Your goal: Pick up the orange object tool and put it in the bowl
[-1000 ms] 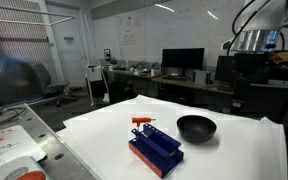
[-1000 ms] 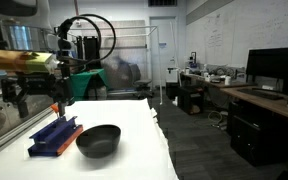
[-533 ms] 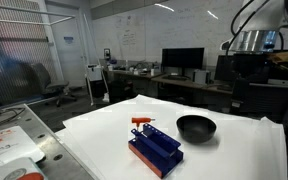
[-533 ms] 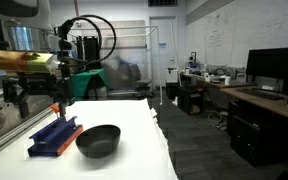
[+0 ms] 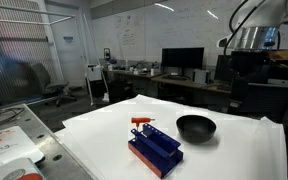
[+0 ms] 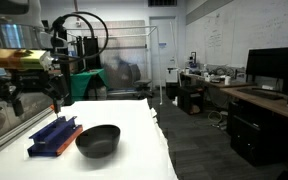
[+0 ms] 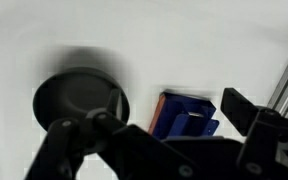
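One orange tool [image 5: 141,121] seemingly upright at rack [image 5: 156,150], bowl [image 5: 195,127] beside

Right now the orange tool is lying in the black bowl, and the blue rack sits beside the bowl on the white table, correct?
Not quite. The orange tool is not in the bowl; it stands at one end of the blue rack, as an exterior view shows. The rest holds: the rack sits beside the bowl on the white table.

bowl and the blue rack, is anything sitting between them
Nothing. In an exterior view only a bare strip of white table cover separates the bowl from the blue rack.
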`<state>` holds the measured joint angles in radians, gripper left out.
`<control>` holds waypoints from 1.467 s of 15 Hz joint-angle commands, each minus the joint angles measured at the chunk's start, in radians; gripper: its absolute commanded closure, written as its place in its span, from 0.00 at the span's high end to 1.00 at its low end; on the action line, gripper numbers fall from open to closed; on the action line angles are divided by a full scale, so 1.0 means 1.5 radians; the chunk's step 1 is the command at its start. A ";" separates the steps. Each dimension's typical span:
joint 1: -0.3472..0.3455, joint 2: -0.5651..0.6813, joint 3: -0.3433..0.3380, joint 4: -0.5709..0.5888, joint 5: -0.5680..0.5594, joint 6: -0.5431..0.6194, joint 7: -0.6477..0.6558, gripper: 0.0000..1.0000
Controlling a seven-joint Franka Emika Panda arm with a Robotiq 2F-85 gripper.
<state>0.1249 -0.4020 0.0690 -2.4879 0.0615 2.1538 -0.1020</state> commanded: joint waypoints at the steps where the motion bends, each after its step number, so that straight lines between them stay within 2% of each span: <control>1: 0.024 0.043 0.070 0.071 -0.049 0.007 0.043 1.00; 5: 0.025 0.133 0.145 0.163 -0.142 0.032 0.149 1.00; 8: 0.022 0.213 0.161 0.203 -0.192 0.153 0.226 1.00; 11: 0.030 0.297 0.148 0.249 -0.244 0.213 0.273 1.00; 15: 0.047 0.396 0.116 0.303 -0.254 0.268 0.225 1.00; 22: 0.075 0.509 0.082 0.412 -0.249 0.248 0.109 1.00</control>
<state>0.2077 0.2966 0.2209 -1.9662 -0.3034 2.5457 0.1274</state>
